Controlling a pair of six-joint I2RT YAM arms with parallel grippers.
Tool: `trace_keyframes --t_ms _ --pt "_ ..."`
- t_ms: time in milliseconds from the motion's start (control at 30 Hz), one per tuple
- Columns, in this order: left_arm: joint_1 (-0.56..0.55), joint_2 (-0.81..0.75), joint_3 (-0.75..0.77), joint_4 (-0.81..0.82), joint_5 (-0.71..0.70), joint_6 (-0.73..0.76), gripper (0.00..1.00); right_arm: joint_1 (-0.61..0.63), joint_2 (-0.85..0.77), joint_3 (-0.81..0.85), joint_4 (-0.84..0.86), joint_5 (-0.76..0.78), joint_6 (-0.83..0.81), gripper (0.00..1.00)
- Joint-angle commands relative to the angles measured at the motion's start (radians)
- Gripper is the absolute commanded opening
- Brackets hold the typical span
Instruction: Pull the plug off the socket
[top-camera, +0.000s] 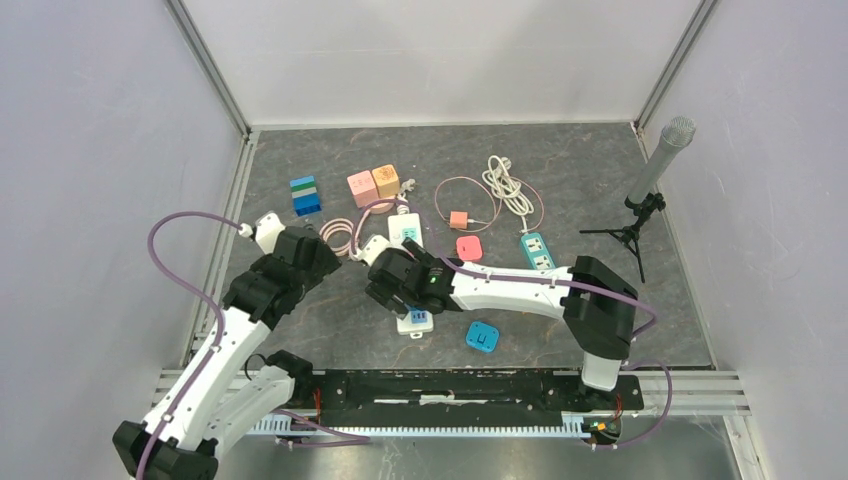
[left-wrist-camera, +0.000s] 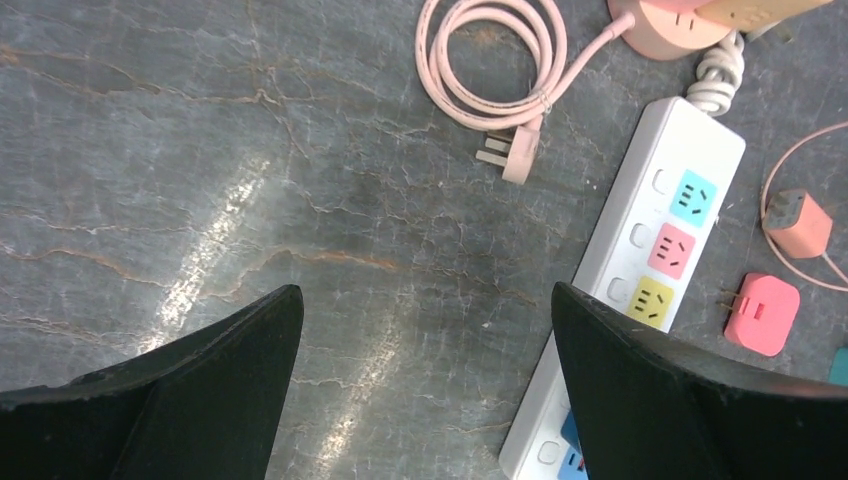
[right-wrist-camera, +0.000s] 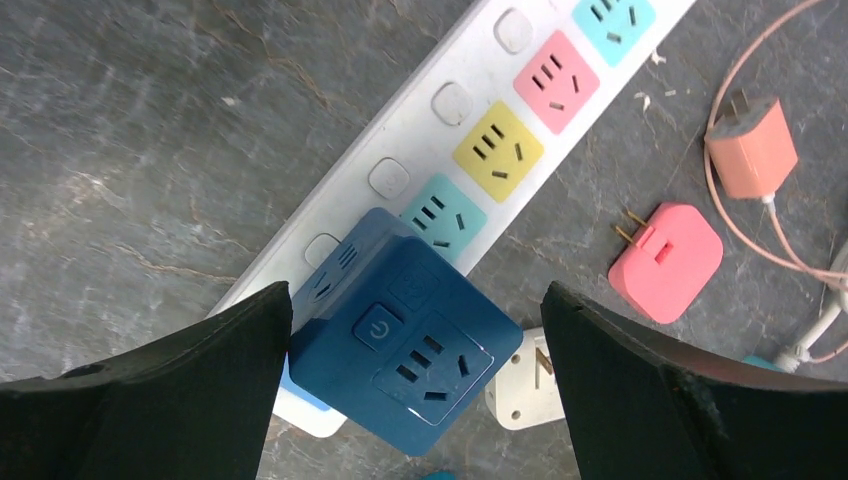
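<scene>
Low centre of the right wrist view, the plug (right-wrist-camera: 405, 335) sits on the strip (right-wrist-camera: 450, 110) between the jaws of the open right gripper (right-wrist-camera: 417, 300); the left gripper (left-wrist-camera: 428, 295), also open, lies farther off.

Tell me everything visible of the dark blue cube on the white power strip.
The dark blue cube is a boxy adapter of matte plastic with rounded edges. The face toward the camera carries a power button and an outlet's slots; a side face shows more slots. It sits on the white power strip near one end, apparently plugged in. The right gripper hangs open over it, a finger on each side; contact cannot be told. A small white adapter lies beside it.
</scene>
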Motion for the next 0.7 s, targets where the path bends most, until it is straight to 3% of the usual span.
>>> trace_keyframes --t_ms 0,200,467,567,667 --pt "0.003 0.043 0.009 0.080 0.054 -0.019 1.00 -0.017 -0.071 -0.058 -0.022 0.043 0.027 0.98" --pt "0.004 0.092 -0.023 0.182 0.186 0.006 1.00 -0.048 -0.155 -0.142 -0.024 0.049 0.128 0.95" --pt "0.005 0.253 -0.047 0.354 0.489 0.051 1.00 -0.119 -0.184 -0.165 0.005 -0.030 0.200 0.97" --pt "0.004 0.357 -0.025 0.422 0.650 0.069 0.94 -0.154 -0.176 -0.158 -0.002 -0.065 0.233 0.97" --pt "0.005 0.467 0.013 0.441 0.720 0.079 0.88 -0.184 -0.178 -0.170 0.014 -0.104 0.253 0.95"
